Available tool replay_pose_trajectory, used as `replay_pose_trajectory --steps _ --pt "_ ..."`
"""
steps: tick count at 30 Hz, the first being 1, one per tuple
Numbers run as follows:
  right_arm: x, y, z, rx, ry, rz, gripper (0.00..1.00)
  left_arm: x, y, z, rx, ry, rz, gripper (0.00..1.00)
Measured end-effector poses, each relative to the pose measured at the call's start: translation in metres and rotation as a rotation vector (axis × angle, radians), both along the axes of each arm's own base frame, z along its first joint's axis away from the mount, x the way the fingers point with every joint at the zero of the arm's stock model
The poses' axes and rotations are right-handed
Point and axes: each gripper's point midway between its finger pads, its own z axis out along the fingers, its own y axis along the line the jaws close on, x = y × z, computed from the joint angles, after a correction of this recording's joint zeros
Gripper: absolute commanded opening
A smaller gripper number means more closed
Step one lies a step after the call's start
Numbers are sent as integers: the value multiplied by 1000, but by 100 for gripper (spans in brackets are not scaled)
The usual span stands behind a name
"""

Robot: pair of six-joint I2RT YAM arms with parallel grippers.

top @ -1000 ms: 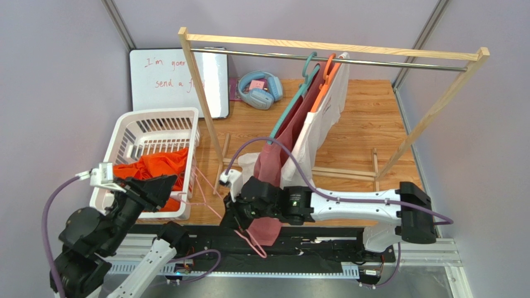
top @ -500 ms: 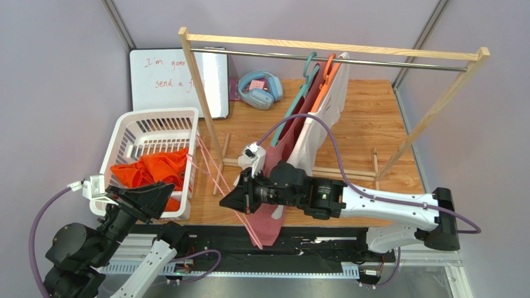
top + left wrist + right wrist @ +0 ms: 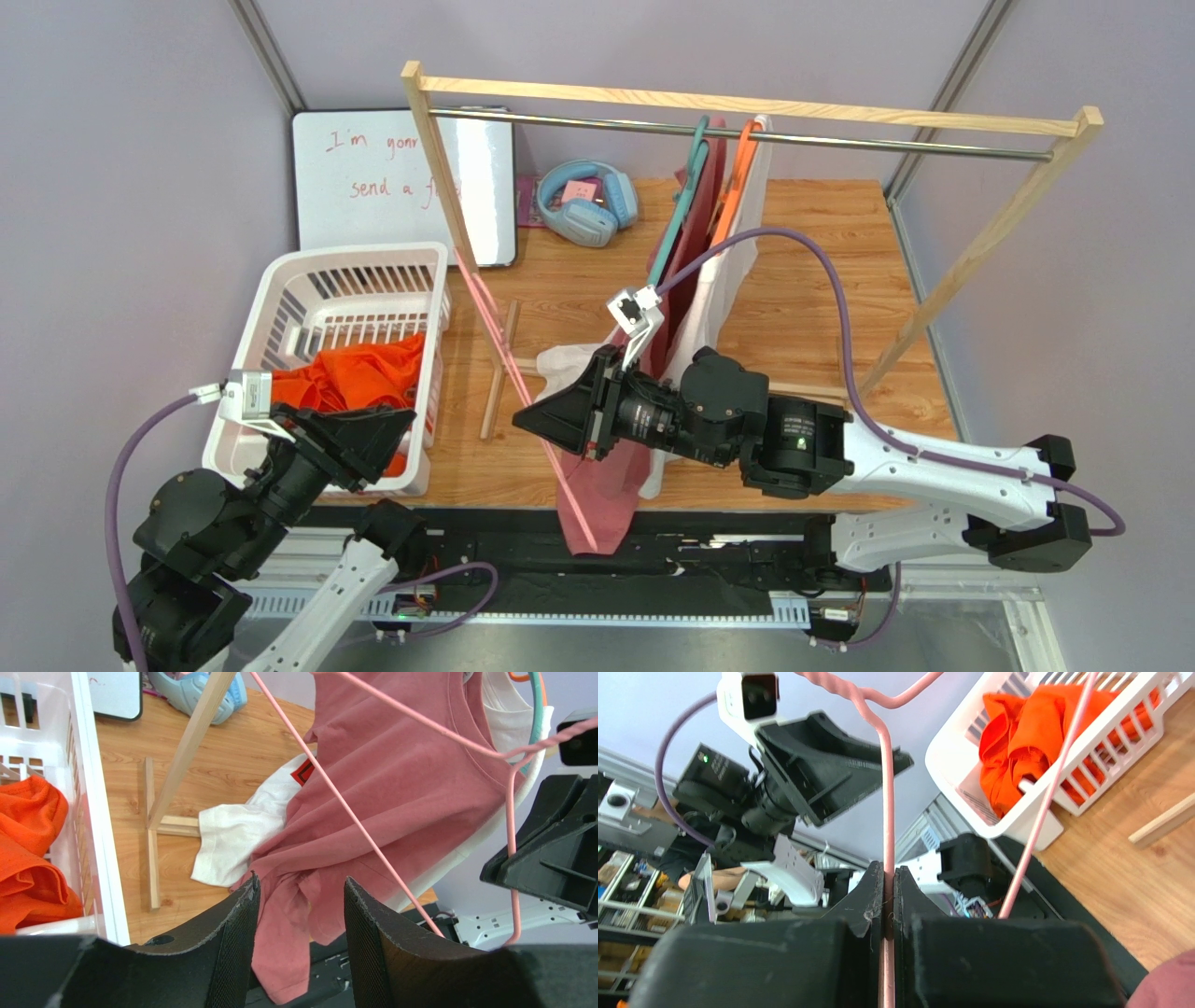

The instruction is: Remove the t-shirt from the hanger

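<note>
My right gripper [image 3: 533, 417] [image 3: 889, 876] is shut on the shoulder wire of a thin pink hanger [image 3: 522, 378] [image 3: 884, 798] [image 3: 351, 812]. The hanger is raised and slanted over the table's front, and no cloth shows on its wire. An orange t-shirt [image 3: 358, 375] [image 3: 28, 847] [image 3: 1032, 735] lies crumpled in the white basket [image 3: 281, 301]. My left gripper [image 3: 393, 431] [image 3: 300, 890] hovers at the basket's near right corner, open with nothing between its fingers. It faces the hanger and a dusty-pink shirt [image 3: 407, 770] [image 3: 601, 493] behind it.
A wooden rack with a metal rail [image 3: 870, 140] spans the table. The dusty-pink shirt on a teal hanger [image 3: 690, 168] and a white shirt [image 3: 737, 266] on an orange hanger hang from the rail. A whiteboard [image 3: 379, 175] and blue headphones [image 3: 586, 200] stand at the back.
My right arm has risen, carrying the pink hanger up and away from the basket's front. The left gripper has stayed by the basket, shifting only slightly.
</note>
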Motion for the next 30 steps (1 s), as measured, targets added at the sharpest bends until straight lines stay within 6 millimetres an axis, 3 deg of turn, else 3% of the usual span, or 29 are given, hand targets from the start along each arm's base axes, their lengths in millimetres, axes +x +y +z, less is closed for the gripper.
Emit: replay_pose_trajectory --steps 7,12,16,24,27,30 --pt "20 14 29 31 -39 -89 0 -2 -3 0 -7 4 -19 52" --pt "17 17 41 35 -62 -72 0 -3 -4 0 -6 5 -25 52" --pt "8 1 46 31 -74 -37 0 -3 -4 -1 -5 5 -24 52" --pt "-2 -57 72 99 -110 -35 0 0 -5 -6 1 17 -26 52" --pt "1 -58 72 89 -135 -53 0 0 -6 -6 3 19 -29 54" --pt "11 -44 69 50 -167 -86 0 1 -8 -8 5 22 -36 56"
